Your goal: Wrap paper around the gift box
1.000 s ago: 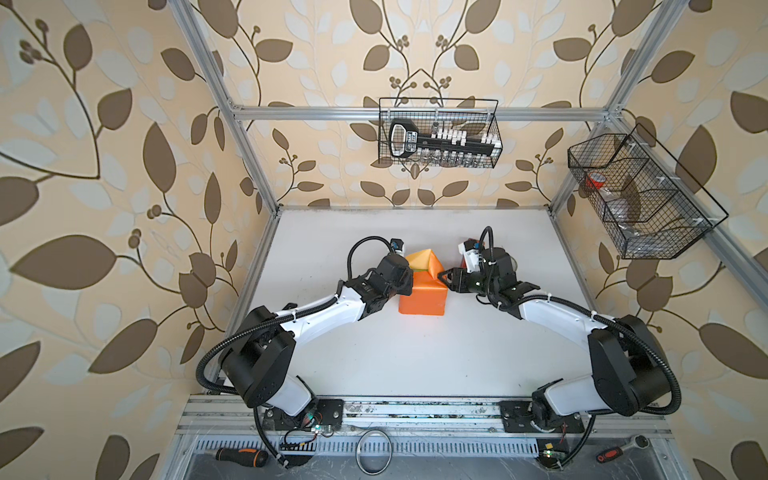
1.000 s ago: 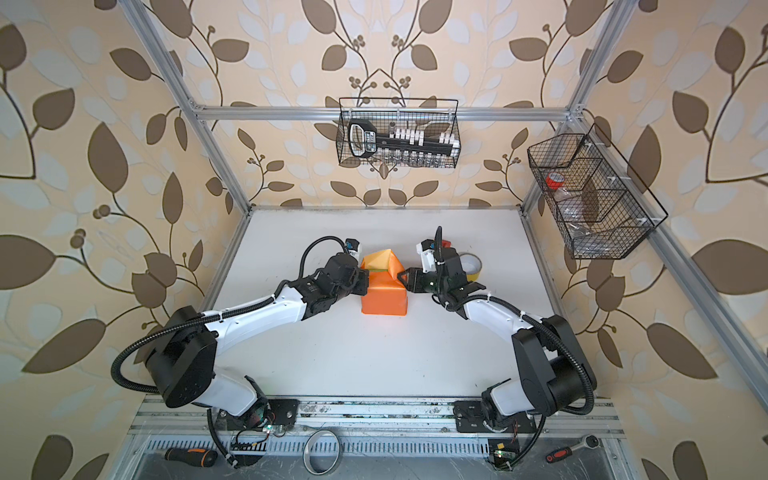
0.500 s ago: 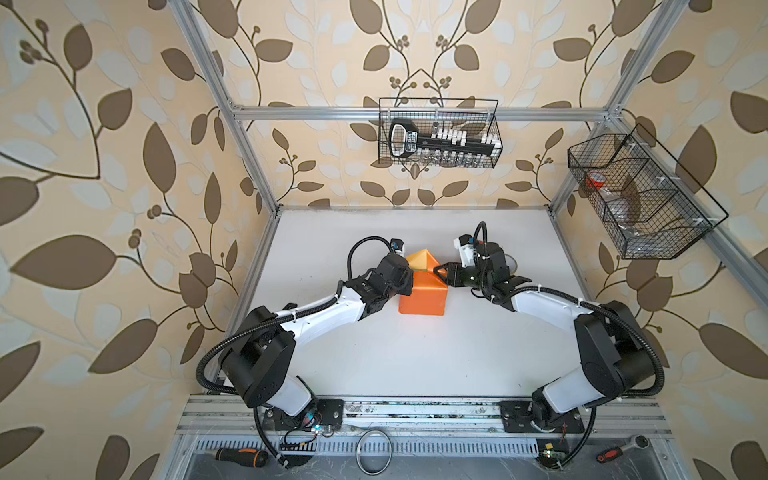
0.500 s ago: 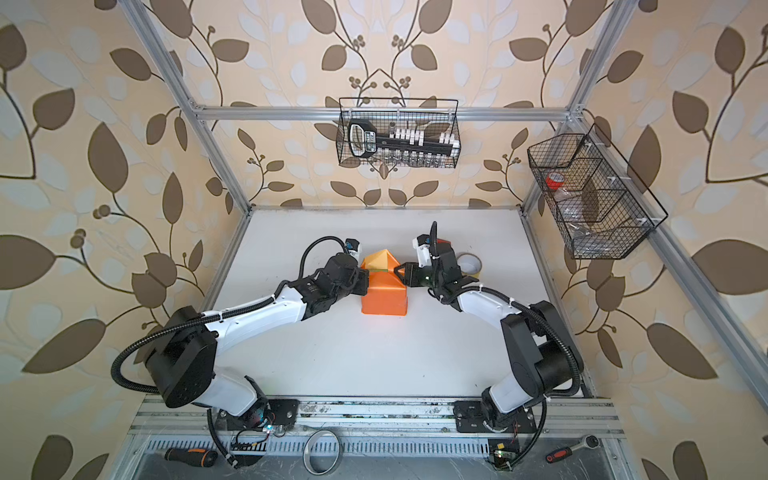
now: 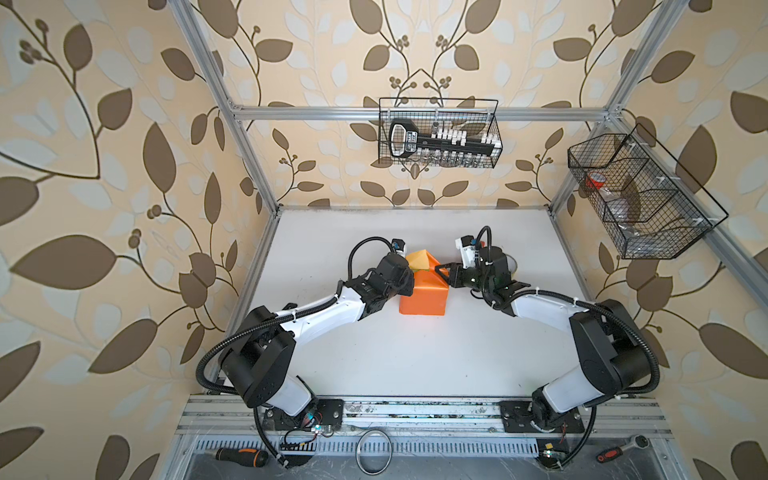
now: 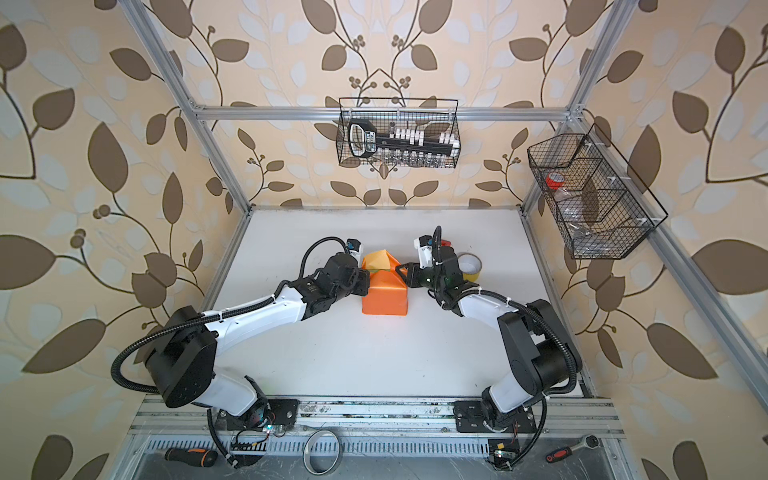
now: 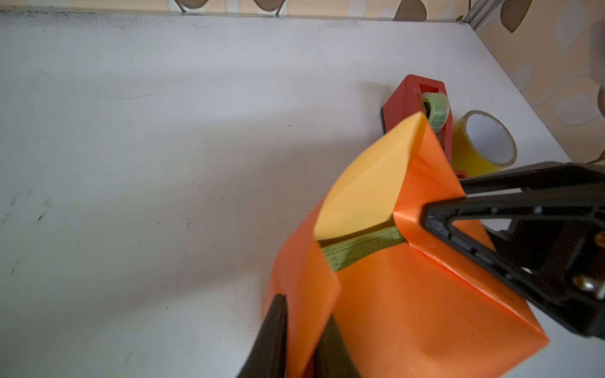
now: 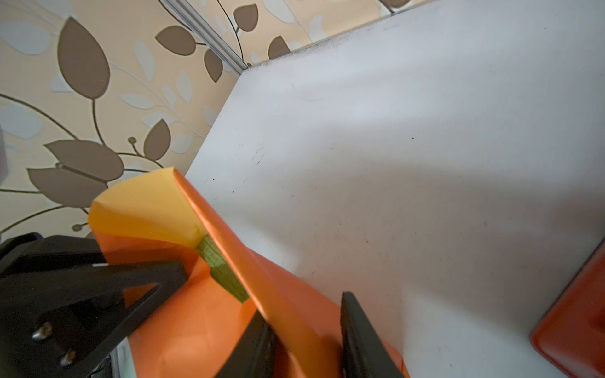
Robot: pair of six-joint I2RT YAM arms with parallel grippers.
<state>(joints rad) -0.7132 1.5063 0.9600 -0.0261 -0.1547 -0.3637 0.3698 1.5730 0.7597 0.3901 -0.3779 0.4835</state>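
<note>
The gift box shows only as a green strip (image 7: pixel 360 247) (image 8: pixel 222 268); the orange paper (image 5: pixel 424 297) (image 6: pixel 384 297) covers the rest. A yellow-tan flap (image 7: pixel 370 183) of the paper stands up at the far end. My left gripper (image 7: pixel 303 307) (image 5: pixel 408 286) is at the box's far left corner. It is open a little, with a paper fold between its fingers. My right gripper (image 8: pixel 306 306) (image 5: pixel 441 271) is at the far right corner. It is open around another paper fold, with a gap beside one finger (image 8: pixel 357 327).
A red tape dispenser (image 7: pixel 409 101) and a yellow tape roll (image 7: pixel 484 144) (image 6: pixel 469 266) lie just right of the box, behind my right gripper. Wire baskets hang on the back wall (image 5: pixel 438 137) and the right wall (image 5: pixel 640 199). A screwdriver (image 5: pixel 241 455) lies at the front rail.
My right gripper has moved left onto the box's far right corner and its jaws have narrowed around the paper fold. The left jaws have parted slightly from shut.
</note>
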